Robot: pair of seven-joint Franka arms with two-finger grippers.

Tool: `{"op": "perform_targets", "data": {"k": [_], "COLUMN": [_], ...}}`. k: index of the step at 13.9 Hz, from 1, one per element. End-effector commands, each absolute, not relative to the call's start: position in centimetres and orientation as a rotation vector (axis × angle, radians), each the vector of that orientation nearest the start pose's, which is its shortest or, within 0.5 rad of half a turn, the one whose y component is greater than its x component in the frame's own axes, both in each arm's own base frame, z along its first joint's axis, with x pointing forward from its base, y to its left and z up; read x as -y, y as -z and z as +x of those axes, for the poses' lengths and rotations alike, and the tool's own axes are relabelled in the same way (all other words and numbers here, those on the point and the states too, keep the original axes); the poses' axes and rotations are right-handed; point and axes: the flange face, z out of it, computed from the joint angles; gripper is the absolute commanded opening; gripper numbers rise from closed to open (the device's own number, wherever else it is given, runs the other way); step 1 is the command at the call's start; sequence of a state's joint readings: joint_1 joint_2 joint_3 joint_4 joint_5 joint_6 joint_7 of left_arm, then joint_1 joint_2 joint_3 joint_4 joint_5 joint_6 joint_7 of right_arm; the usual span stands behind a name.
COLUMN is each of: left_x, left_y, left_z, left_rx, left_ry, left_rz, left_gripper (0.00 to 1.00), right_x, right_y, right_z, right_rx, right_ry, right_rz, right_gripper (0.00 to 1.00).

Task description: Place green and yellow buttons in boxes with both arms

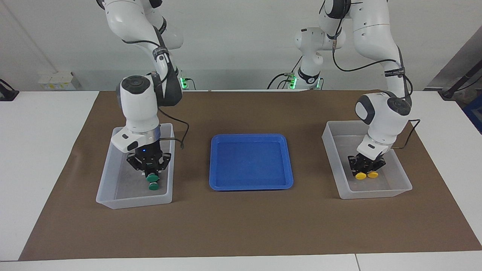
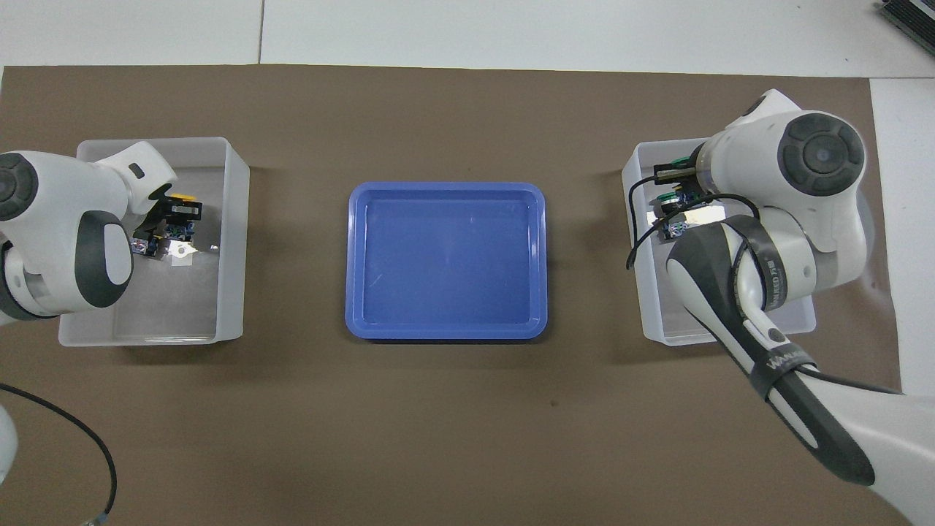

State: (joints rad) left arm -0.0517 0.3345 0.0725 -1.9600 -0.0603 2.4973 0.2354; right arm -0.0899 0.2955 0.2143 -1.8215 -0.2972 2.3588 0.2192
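Buttons like these look small, light and rigid, so you should pinch the squared black body and leave the smooth domed cap alone, since it would likely slip. Reading the facing view: at nine o'clock of the blue tray (image 1: 251, 187), the right pincer (image 1: 149, 171) is clenched on a green button (image 1: 151, 177), cap down, low over the box (image 1: 106, 177). A second green button (image 1: 153, 186) lies inside at its six o'clock. At three o'clock of the tray, the left pincer (image 1: 366, 167) sits low in the other box (image 1: 372, 192) with two yellow buttons (image 1: 360, 175) at its tips; whether it grips one you cannot tell.
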Motion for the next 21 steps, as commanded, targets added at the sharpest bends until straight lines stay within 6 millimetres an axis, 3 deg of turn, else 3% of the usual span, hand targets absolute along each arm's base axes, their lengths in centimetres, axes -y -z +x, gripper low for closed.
{"op": "perform_targets", "data": {"k": [1, 3, 6, 10, 12, 14, 16, 18, 21], "left_x": [-0.9, -0.8, -0.7, -0.4, -0.2, 0.0, 0.1, 1.0, 1.1], "left_y": [-33.2, -34.0, -37.1, -43.2, -46.9, -49.9, -51.9, -55.0, -58.9], "left_z": [63.3, 63.7, 65.1, 66.4, 66.6, 66.1, 65.1, 63.9, 61.4], "left_rx": [-0.264, -0.271, -0.277, -0.256, -0.251, -0.261, -0.278, -0.293, -0.303], "left_ry": [0.355, 0.344, 0.291, 0.205, 0.151, 0.09, 0.008, 0.034, 0.055], "left_rz": [-3.107, -3.109, -3.123, -3.142, -3.153, -3.159, -3.14, -3.126, -3.119], "left_gripper": [0.75, 0.79, 0.79, 0.78, 0.78, 0.78, 0.78, 0.78, 0.78], "right_x": [-4.1, -1.9, -1.2, -0.4, -0.4, -0.4, -0.4, -0.6, -0.6], "right_y": [-38.4, -36.5, -34.2, -32.0, -31.9, -31.7, -31.7, -31.8, -32.8], "right_z": [63.1, 62.7, 62.5, 62.6, 62.6, 62.6, 62.7, 62.8, 63.0], "right_rx": [0.16, 0.165, 0.164, 0.147, 0.145, 0.145, 0.141, 0.147, 0.154], "right_ry": [0.478, 0.501, 0.487, 0.489, 0.496, 0.493, 0.505, 0.507, 0.527], "right_rz": [-3.211, -3.202, -3.191, -3.176, -3.173, -3.172, -3.169, -3.168, -3.169], "right_gripper": [0.0, 0.0, 0.0, 0.0, 0.0, 0.19, 0.29, 0.53, 0.6]}}
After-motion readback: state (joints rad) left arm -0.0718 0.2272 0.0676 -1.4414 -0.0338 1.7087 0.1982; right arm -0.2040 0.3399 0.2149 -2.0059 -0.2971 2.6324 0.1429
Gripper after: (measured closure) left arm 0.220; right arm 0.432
